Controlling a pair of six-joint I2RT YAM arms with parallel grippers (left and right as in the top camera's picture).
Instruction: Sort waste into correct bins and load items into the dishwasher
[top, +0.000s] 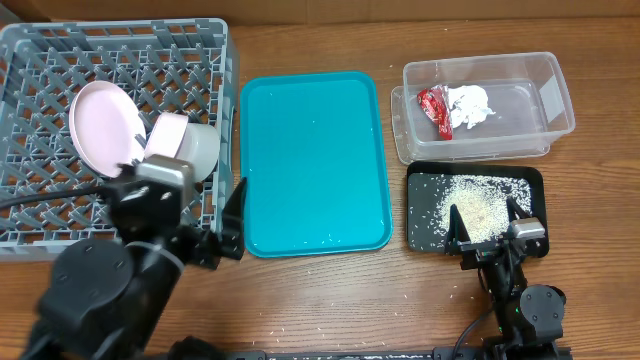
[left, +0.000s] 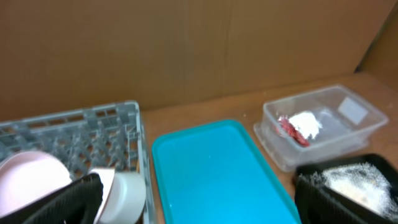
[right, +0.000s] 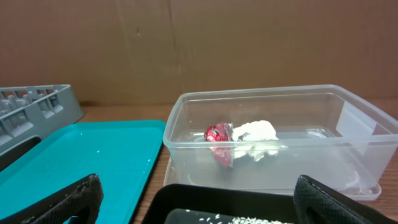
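Nearest the counter (top: 320, 300) edge, both jaws gape wide, empty: right at the black tray (top: 416, 238) of rice (top: 478, 205), left beside the rack (top: 110, 28) holding dishes (top: 100, 125). Beyond, wrapper (top: 435, 108) and tissue (top: 470, 105) lie in the tub (top: 556, 92). Sorting looks done; lift each arm straight up before retreating, clear of rims.

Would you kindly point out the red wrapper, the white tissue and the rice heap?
red wrapper (top: 436, 108), overhead view, its middle
white tissue (top: 470, 105), overhead view, its middle
rice heap (top: 480, 205), overhead view, densest part
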